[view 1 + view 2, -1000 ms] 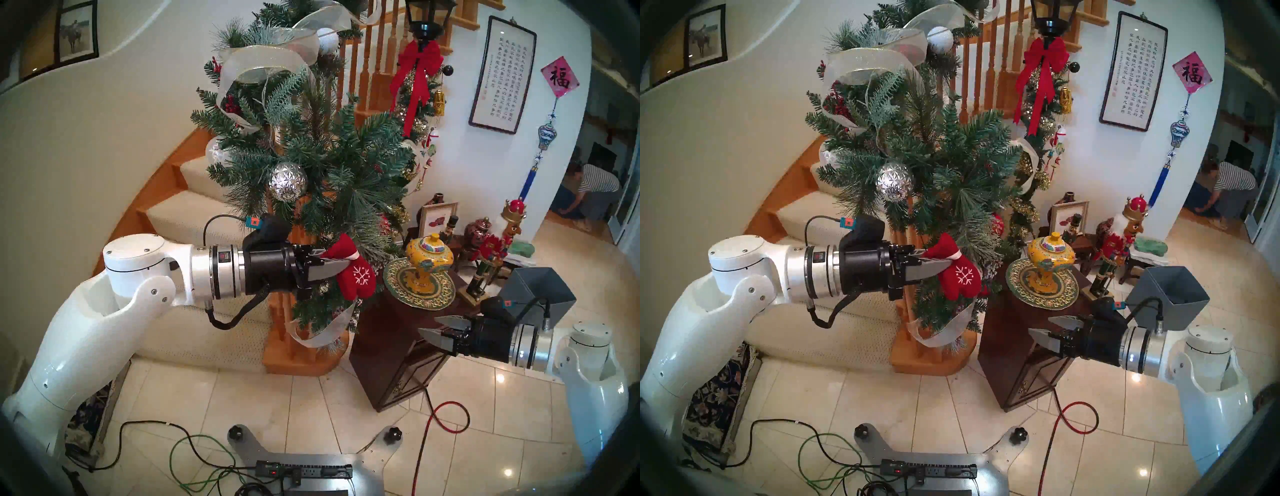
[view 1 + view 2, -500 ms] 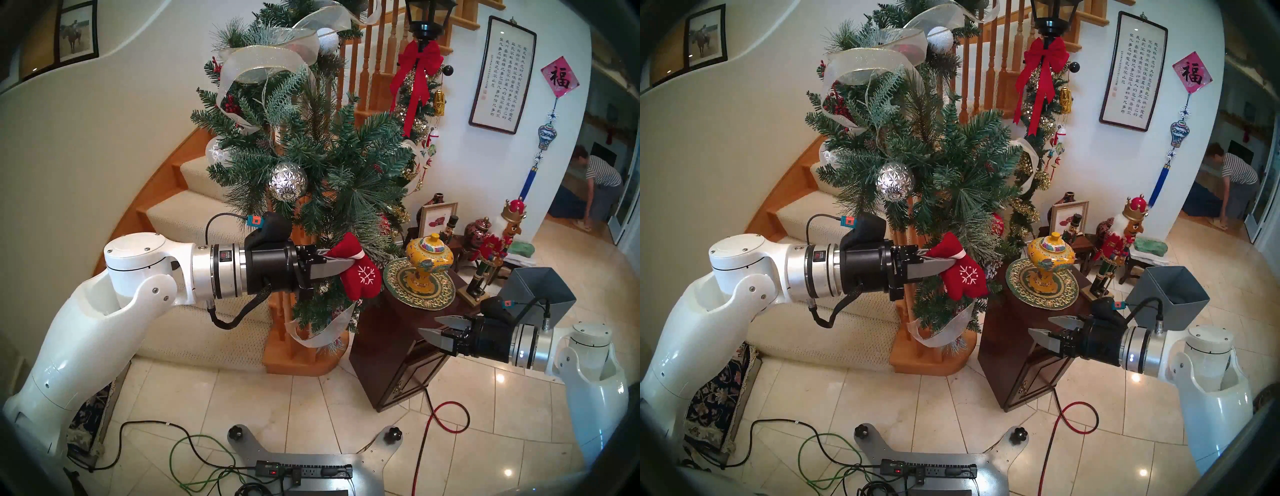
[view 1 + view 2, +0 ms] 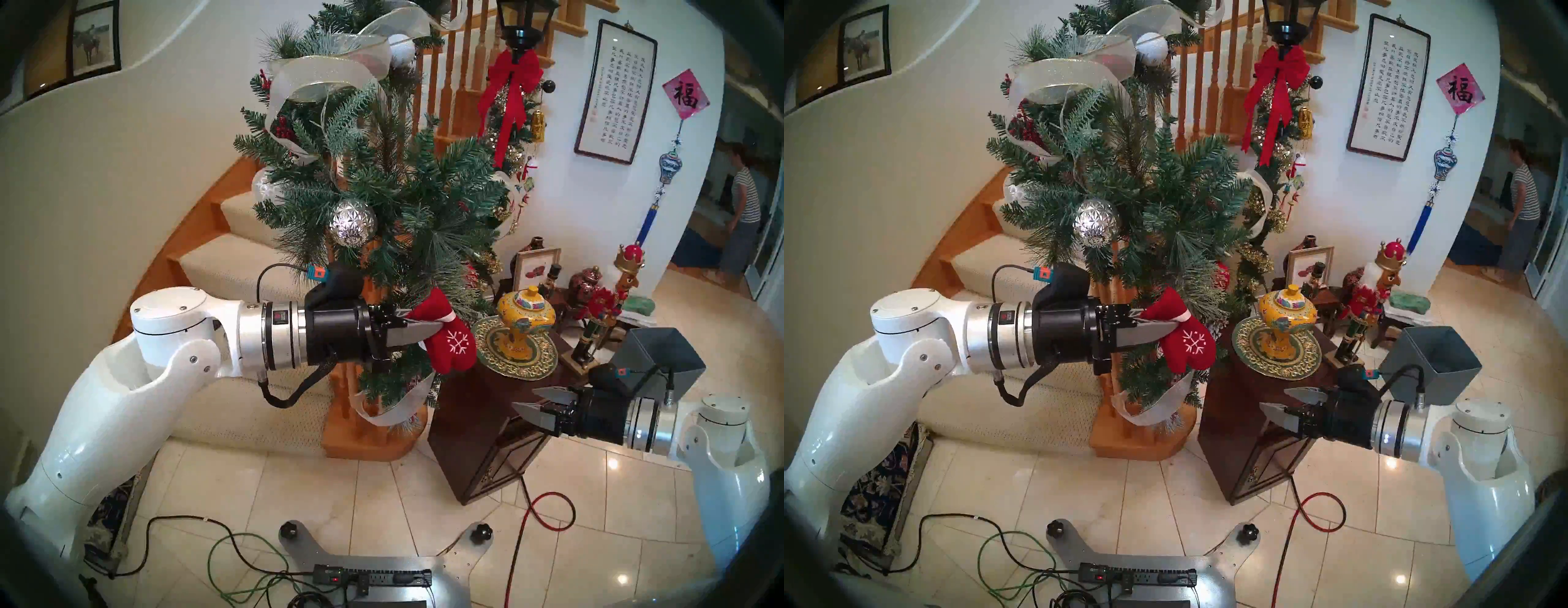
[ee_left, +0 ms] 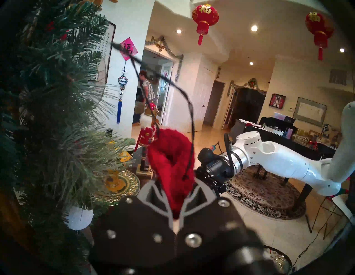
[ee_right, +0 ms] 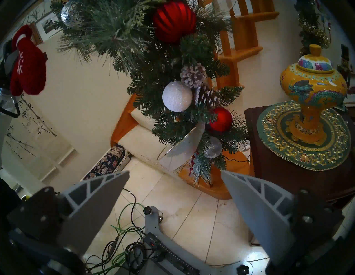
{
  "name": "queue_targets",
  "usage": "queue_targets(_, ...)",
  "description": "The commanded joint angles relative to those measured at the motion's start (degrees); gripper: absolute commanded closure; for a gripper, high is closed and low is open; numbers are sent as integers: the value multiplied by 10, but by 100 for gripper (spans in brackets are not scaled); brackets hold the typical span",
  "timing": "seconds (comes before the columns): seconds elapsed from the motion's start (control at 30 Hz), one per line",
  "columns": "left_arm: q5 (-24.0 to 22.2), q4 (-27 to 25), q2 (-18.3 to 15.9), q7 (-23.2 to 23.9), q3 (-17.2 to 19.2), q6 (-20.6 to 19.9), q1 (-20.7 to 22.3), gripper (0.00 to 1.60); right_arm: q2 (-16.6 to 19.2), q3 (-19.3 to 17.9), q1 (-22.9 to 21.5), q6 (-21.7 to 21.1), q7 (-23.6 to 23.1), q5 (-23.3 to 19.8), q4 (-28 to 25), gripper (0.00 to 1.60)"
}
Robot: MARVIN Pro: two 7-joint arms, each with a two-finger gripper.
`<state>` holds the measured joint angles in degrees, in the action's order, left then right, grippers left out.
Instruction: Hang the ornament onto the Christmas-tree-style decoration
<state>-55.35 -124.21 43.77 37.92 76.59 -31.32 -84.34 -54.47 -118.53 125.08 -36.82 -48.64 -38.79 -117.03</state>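
The left gripper (image 3: pixel 424 329) has edged further to the right along the front of the garland (image 3: pixel 382 191) than it stood a second ago, and its fingers, which were then closing, are now fully clamped on the cuff of the red mitten (image 3: pixel 450 344). The mitten dangles from the fingertips just in front of the garland's lower frosted needles, below and to the right of the faceted silver ball (image 3: pixel 353 222), and is not yet hooked on anything. The grip looks settled, so what remains is to carry the loop onto a branch.

The left wrist view adds what the head views cannot show: a thin black hanging loop (image 4: pixel 189 107) rises free from the mitten's cuff (image 4: pixel 171 163), standing open just beside the needles (image 4: pixel 73 149) but not over any of them.

The right gripper (image 3: pixel 535 406) hangs well to the right of the garland, low beside the dark wooden stand (image 3: pixel 479 429), with its jaws spread wide and nothing between them. Its own camera looks across and down at the garland's lower end, showing a white snowy ball (image 5: pixel 177 96) and red baubles (image 5: pixel 221 119) hidden from the head.
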Motion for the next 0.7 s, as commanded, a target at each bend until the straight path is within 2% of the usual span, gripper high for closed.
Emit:
queue_targets(0.0, 5, -4, -5, -10, 1, -12, 7, 160, 1, -3, -1, 0, 0, 0, -3, 0)
queue_targets(0.67, 5, -5, -4, -12, 1, -16, 7, 160, 3, -2, -4, -2, -1, -2, -3, 0)
